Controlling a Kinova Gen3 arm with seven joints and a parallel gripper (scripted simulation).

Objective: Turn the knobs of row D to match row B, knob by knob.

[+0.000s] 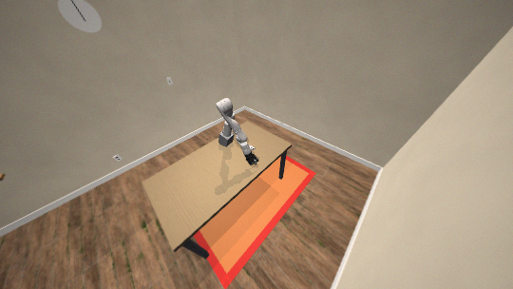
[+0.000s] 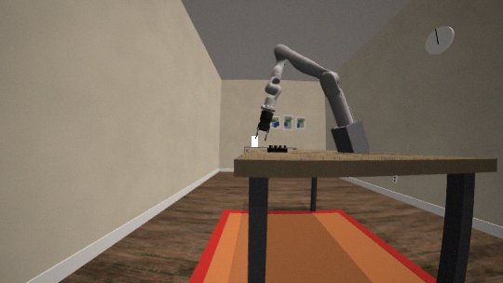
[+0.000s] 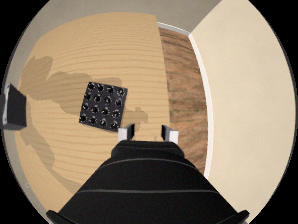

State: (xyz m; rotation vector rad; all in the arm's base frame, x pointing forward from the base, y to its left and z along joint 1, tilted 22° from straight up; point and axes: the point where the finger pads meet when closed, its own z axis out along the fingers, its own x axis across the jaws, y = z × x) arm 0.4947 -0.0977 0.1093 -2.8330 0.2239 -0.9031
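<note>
The knob box (image 2: 278,150) (image 3: 101,105) is black and stands on the table (image 1: 190,190) (image 2: 363,166) (image 3: 140,60). In the wrist view it lies left of the fingers, slightly turned, with its knobs in a four by four grid. Its white lines and marks are too small to read, and so are the names and the socket side. In the top view the box cannot be made out. My gripper (image 1: 255,163) (image 2: 261,139) (image 3: 147,130) is open and empty. It hangs above the table, off to one side of the box and higher than the knobs, touching nothing.
The table's long edge (image 3: 166,80) runs close to the gripper, with the floor (image 3: 185,85) beyond it. The arm's base (image 1: 225,139) (image 2: 351,136) (image 3: 16,107) stands at the opposite side of the table. The arm's shadow falls across the table around the box.
</note>
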